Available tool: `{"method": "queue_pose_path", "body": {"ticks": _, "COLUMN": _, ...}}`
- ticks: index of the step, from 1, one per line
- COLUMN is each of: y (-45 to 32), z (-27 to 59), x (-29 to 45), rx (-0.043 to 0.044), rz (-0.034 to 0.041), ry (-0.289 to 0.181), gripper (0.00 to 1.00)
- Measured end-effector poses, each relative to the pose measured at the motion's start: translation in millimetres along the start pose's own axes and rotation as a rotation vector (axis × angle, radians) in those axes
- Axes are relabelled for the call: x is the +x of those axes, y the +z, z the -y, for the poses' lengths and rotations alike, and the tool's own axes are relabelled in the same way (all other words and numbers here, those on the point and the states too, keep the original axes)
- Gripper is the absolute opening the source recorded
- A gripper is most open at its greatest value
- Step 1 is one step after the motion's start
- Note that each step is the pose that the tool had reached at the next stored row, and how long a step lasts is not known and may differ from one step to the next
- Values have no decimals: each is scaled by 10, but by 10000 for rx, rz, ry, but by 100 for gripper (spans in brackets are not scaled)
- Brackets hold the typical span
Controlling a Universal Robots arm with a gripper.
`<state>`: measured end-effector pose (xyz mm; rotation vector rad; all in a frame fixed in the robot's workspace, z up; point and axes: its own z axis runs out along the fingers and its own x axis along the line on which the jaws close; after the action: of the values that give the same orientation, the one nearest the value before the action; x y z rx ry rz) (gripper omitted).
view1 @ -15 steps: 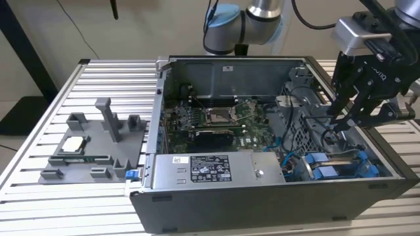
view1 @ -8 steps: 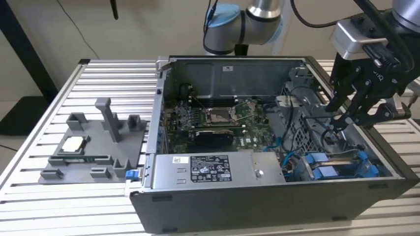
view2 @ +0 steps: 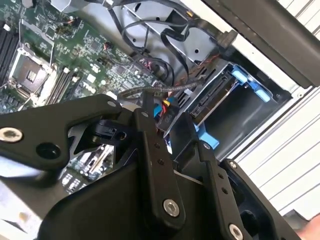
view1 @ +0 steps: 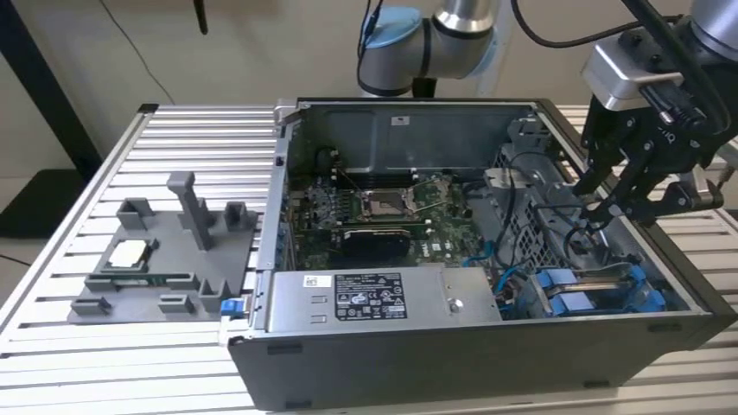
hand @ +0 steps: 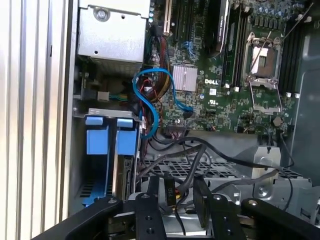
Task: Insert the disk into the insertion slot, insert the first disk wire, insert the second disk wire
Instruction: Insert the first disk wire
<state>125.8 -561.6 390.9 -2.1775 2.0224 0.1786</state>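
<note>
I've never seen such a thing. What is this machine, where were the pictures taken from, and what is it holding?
It is a robot arm with a black gripper at its end. One picture comes from a camera standing apart; two come from cameras riding near the arm's wrist. On a ribbed metal table stands an open computer case, with a grey parts tray on the exterior view's left. The gripper hangs over the case near the drive bay, where a disk in a blue frame already sits. Loose wires run right by the gripper; whether it grips one, I cannot tell.
</note>
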Motion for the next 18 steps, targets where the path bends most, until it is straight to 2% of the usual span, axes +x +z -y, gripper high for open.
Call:
{"method": "queue_pose_path", "body": {"ticks": 2, "y": 12, "z": 0, "x": 3, "rx": 44, "rz": 0, "ry": -20, "gripper": 41}}
{"method": "queue_pose_path", "body": {"ticks": 6, "y": 11, "z": -1, "x": 3, "rx": 50, "rz": 15, "ry": -19, "gripper": 39}}
{"method": "queue_pose_path", "body": {"ticks": 7, "y": 8, "z": -1, "x": 3, "rx": 51, "rz": 24, "ry": -19, "gripper": 32}}
{"method": "queue_pose_path", "body": {"ticks": 8, "y": 6, "z": -1, "x": 3, "rx": 52, "rz": 32, "ry": -18, "gripper": 32}}
{"method": "queue_pose_path", "body": {"ticks": 9, "y": 6, "z": -1, "x": 3, "rx": 52, "rz": 39, "ry": -18, "gripper": 25}}
{"method": "queue_pose_path", "body": {"ticks": 12, "y": 6, "z": -1, "x": 5, "rx": 53, "rz": 51, "ry": -18, "gripper": 25}}
{"method": "queue_pose_path", "body": {"ticks": 15, "y": 5, "z": -1, "x": 8, "rx": 53, "rz": 50, "ry": -18, "gripper": 23}}
{"method": "queue_pose_path", "body": {"ticks": 16, "y": 5, "z": -1, "x": 8, "rx": 53, "rz": 50, "ry": -18, "gripper": 19}}
{"method": "queue_pose_path", "body": {"ticks": 18, "y": 8, "z": -1, "x": 10, "rx": 48, "rz": -2, "ry": -20, "gripper": 19}}
